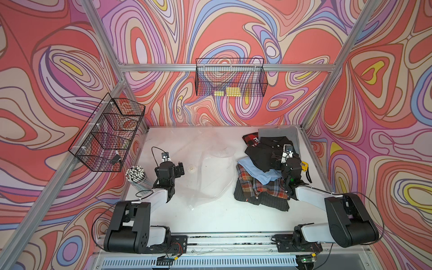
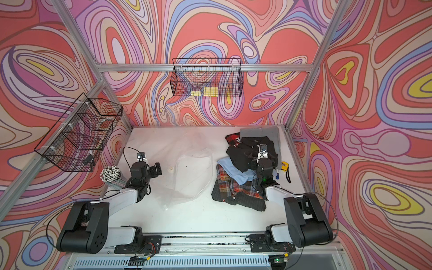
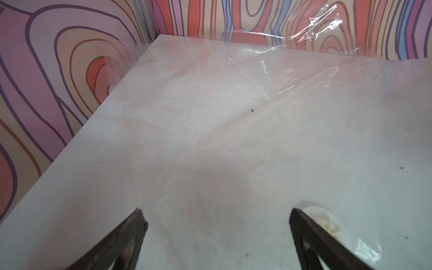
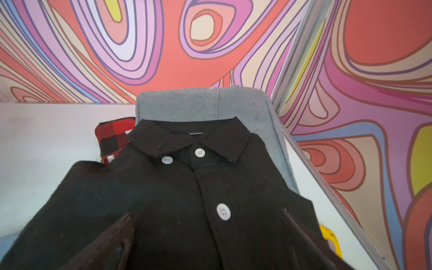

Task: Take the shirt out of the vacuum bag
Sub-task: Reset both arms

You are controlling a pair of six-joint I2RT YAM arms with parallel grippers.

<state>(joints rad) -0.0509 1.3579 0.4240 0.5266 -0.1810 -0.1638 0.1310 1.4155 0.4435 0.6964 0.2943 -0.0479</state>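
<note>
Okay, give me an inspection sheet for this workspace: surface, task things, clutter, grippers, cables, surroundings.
Surface: white table, lightly scuffed and specked.
Job's things: vacuum bag lies crumpled mid-table and looks empty; black shirt tops the shirt pile beside it.
Clutter: cup of white sticks; yellow object by the pile.
Grippers: left gripper open over the bag; right gripper open over the black shirt, holding nothing.
Cables: black cable loops at the left wrist.
Surroundings: patterned walls; wire baskets hang on them.

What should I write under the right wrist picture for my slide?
Open right gripper poised over a buttoned black shirt, grey garment behind it.
</note>
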